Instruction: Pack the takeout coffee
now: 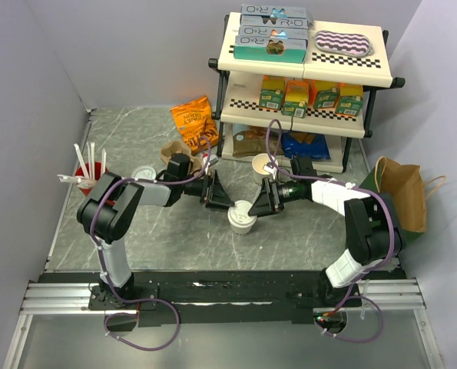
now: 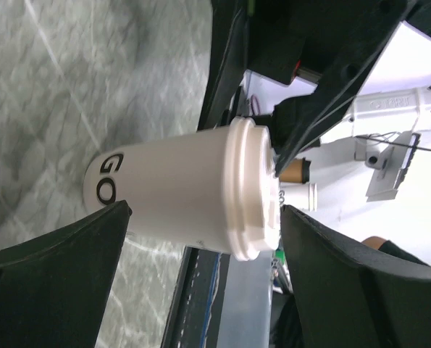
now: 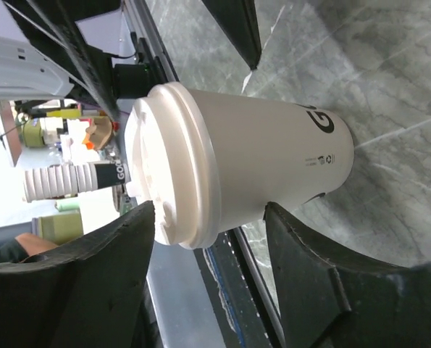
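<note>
The coffee cup stands upright on the table, its lid on, between my two arms. The left gripper and right gripper both have jaws apart, holding nothing. I would close only one, slowly, on the paper wall below the lid, without squeezing.

Robot lab cell dressed as a café takeaway counter. Lab side: plain lilac partition walls box it in, left arm and right arm bolted to an aluminium rail, purple cables looping off. Shop side: marble-look worktop, cream shelf rack with checker trim stocked with teal boxes, juice cartons and snack packs, orange crisp bag, red cup of white straws, brown paper bag, lidded takeout coffee mid-worktop. Right wrist view catches stacked paper cups in the background
</note>
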Motion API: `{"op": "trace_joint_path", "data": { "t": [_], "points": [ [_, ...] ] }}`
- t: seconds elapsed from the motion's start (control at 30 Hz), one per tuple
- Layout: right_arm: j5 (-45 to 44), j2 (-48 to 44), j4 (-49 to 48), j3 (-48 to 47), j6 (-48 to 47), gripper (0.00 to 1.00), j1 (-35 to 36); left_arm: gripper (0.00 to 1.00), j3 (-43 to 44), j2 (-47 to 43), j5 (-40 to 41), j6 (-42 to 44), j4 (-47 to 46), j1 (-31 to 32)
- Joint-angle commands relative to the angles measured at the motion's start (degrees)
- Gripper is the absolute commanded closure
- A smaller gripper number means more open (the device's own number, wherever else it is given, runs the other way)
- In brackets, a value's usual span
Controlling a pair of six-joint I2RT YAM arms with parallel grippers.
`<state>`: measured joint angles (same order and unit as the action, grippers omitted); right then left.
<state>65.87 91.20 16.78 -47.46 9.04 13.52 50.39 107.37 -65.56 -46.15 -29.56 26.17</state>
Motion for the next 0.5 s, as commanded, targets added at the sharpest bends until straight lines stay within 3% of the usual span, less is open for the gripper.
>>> {"op": "trace_joint_path", "data": {
  "t": [0.0,0.47],
  "points": [
    [2.25,-0.23,-2.89,-1.49,1.77,0.3,0.28,0.08,0.67,-3.4,-0.89,6.32,6.69,-0.16],
    [-0.83,5.3,-4.03,-5.89,3.97,0.27,1.24,0.08,0.5,-3.31,-2.2,6.69,7.94,0.02]
  ]
}}
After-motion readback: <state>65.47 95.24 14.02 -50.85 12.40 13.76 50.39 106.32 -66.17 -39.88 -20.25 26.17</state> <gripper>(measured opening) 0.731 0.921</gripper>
